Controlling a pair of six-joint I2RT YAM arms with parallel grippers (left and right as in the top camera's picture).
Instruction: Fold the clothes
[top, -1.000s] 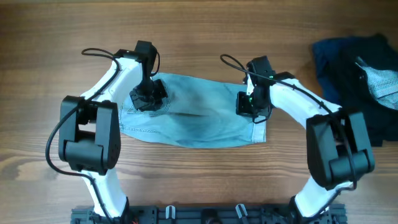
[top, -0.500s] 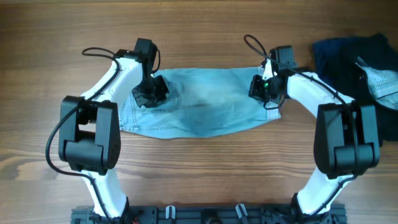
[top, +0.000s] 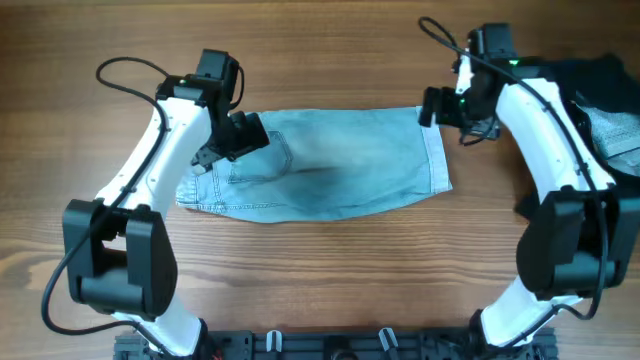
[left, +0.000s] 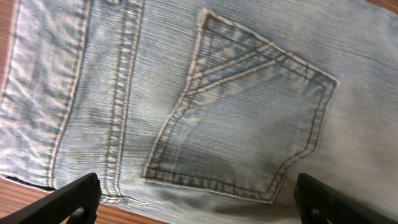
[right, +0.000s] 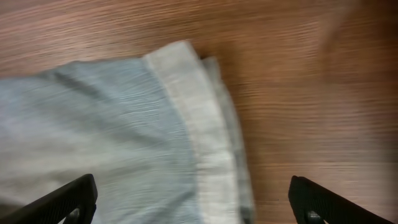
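A folded pair of light blue denim jeans (top: 320, 165) lies flat across the middle of the wooden table. My left gripper (top: 232, 137) hovers over its left end, open. In the left wrist view a back pocket (left: 242, 124) and the waistband seams show below the open left gripper (left: 199, 205), with nothing between the fingers. My right gripper (top: 445, 105) is above the jeans' upper right corner, also open. In the right wrist view the pale hem (right: 193, 124) lies under the empty right gripper (right: 196, 205), beside bare wood.
A pile of dark clothes (top: 560, 90) with a grey garment (top: 615, 130) on it sits at the table's right edge, just behind the right arm. Bare table wood (top: 320, 290) runs in front of the jeans.
Both grippers have opened and let go of the denim, then drawn up and outward, left toward the left, right toward the back right. The jeans have been pulled out flat and now lie still.
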